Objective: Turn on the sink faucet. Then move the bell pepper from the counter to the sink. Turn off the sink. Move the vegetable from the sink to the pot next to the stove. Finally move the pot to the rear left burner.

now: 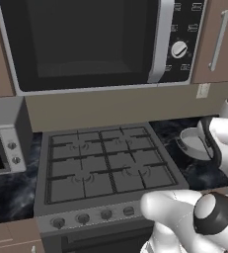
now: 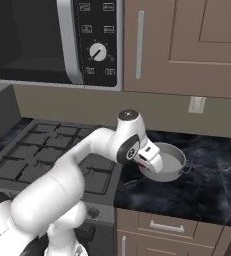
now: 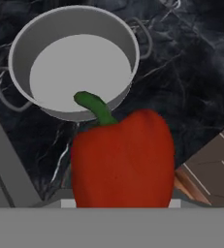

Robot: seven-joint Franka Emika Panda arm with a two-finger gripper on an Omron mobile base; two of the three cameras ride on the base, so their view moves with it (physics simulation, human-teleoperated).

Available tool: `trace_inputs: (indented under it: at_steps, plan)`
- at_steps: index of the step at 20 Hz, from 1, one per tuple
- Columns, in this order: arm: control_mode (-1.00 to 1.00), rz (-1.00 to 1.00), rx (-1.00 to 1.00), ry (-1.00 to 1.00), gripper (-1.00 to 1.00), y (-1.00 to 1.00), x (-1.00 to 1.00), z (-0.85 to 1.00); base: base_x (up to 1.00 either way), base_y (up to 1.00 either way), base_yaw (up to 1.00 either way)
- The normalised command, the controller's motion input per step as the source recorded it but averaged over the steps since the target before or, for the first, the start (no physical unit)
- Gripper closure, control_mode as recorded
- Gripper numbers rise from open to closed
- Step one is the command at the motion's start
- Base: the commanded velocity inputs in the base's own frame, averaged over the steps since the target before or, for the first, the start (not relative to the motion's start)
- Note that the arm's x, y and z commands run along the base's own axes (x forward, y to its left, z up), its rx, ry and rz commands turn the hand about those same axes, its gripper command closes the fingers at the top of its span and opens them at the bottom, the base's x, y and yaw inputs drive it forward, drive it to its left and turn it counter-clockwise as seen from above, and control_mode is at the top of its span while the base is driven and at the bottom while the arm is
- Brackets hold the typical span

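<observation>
The red bell pepper (image 3: pixel 123 160) with its green stem hangs close in front of the hand camera, and my gripper (image 2: pixel 148 159) is shut on it; the pepper hides the fingertips. It is held well above the black marble counter (image 3: pixel 191 72), short of the near rim of the grey two-handled pot (image 3: pixel 74 63). The pot (image 2: pixel 171 167) stands empty on the counter right of the stove (image 2: pixel 42 150). In the left base view the pot (image 1: pixel 192 143) shows behind my forearm. The rear left burner (image 1: pixel 78 143) is bare.
A microwave (image 1: pixel 86 44) hangs over the stove (image 1: pixel 105 163). A small silver oven (image 1: pixel 4 153) sits on the counter to the stove's left. Brown wall cabinets (image 2: pixel 187 45) are above the pot, with drawers (image 2: pixel 162 225) below the counter edge.
</observation>
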Motion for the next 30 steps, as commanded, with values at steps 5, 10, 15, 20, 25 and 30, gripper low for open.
trace_inputs:
  at_steps: [5,10,15,20,25,30]
  plan:
    - [-1.00,0.02,0.00,0.00,1.00,-0.07,0.57,-0.03,0.00,0.00,0.00]
    - [-1.00,0.05,0.00,0.00,1.00,-0.03,0.50,-0.24,0.00,0.00,0.00]
    - [-1.00,0.06,0.00,0.00,1.00,-0.18,0.39,-0.24,0.00,0.00,0.00]
    - [-1.00,0.06,0.01,0.00,1.00,-0.22,0.37,-0.24,0.00,0.00,0.00]
    - [-1.00,0.07,0.02,0.00,1.00,-0.24,0.31,-0.25,0.00,0.00,0.00]
    - [-1.00,0.07,0.00,0.00,1.00,-0.17,0.24,-0.29,0.00,0.00,0.00]
